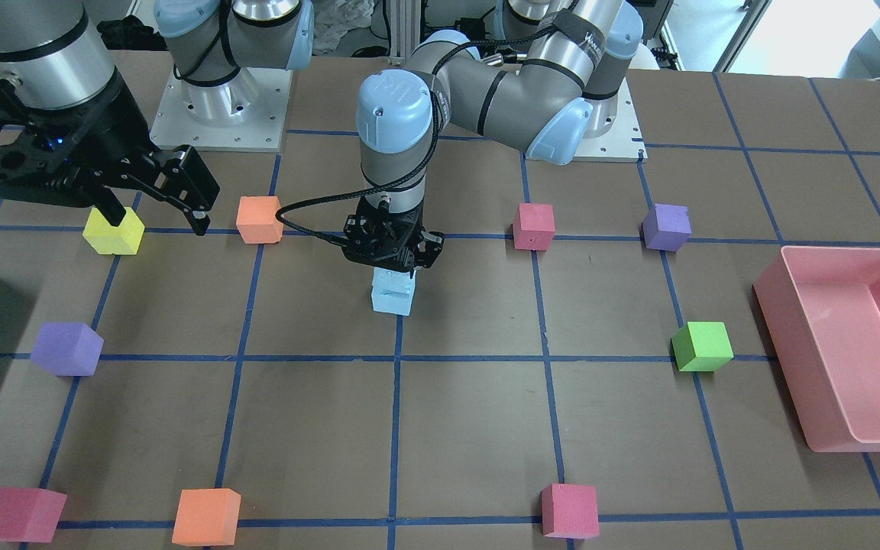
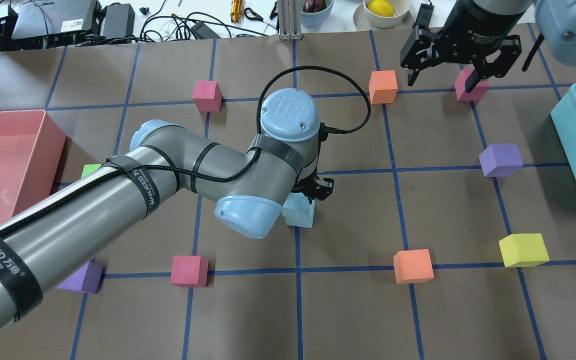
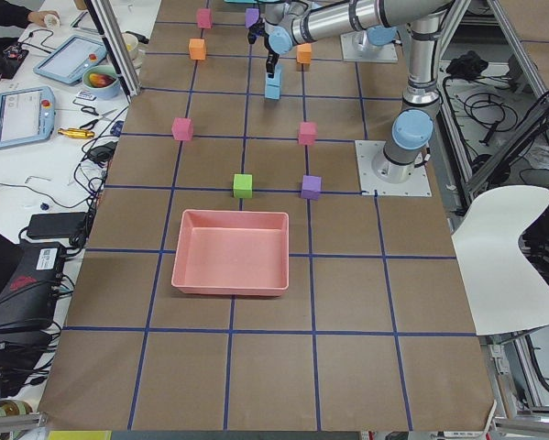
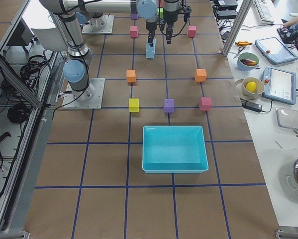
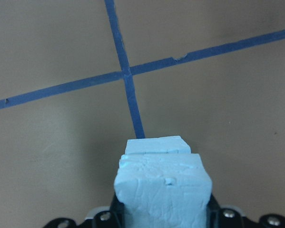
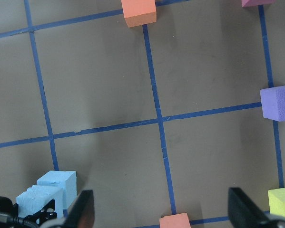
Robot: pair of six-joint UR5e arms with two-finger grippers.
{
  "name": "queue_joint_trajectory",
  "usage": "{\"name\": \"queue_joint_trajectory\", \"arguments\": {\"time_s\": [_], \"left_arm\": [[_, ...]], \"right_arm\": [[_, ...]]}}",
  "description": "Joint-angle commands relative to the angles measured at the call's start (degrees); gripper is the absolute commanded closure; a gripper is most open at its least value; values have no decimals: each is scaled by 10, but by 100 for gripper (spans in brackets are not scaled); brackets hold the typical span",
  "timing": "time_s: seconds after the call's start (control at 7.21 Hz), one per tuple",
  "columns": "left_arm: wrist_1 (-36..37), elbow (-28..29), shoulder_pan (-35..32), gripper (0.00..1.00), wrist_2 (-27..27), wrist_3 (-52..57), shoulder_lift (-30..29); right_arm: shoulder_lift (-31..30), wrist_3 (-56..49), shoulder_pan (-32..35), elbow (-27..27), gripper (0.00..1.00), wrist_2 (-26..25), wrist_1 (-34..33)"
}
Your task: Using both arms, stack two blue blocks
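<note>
Left fingers [image 1: 414, 260] clamp upper blue block [image 1: 393, 280], seated on lower blue block [image 1: 393, 302], mid-worktop between the end edges. Right fingers [image 1: 195, 187] spread wide, nothing held, near yellow cube [image 1: 113, 235]. Pink bin [image 1: 800, 359] at left end edge, teal bin [image 4: 174, 168] at right, both showing bare floors.

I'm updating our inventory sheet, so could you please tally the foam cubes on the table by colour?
Blue cubes: 2
Pink-red cubes: 3
Orange cubes: 2
Purple cubes: 2
Yellow cube: 1
Green cube: 1
Total: 11
</note>
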Motion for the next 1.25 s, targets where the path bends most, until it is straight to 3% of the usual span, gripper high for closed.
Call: {"name": "queue_joint_trajectory", "arguments": {"time_s": [0.0,0.14,0.28,0.55,0.97,1.11], "left_arm": [[2,-7,0,9,-1,-5,-7],[2,-6,0,9,-14,-6,-10],[2,-6,0,8,-15,-5,-8],[2,3,13,0,-16,7,16],[-12,22,86,0,-16,100,45],[-51,25,115,0,-13,157,66]], "right_arm": [[-5,-4,11,1,0,-5,32],[-5,-6,12,1,0,-9,36],[-5,-8,13,5,0,-49,47],[-6,-10,14,9,0,-49,56],[-6,-11,15,9,0,-47,56],[-6,-11,15,9,0,-46,56]]}}
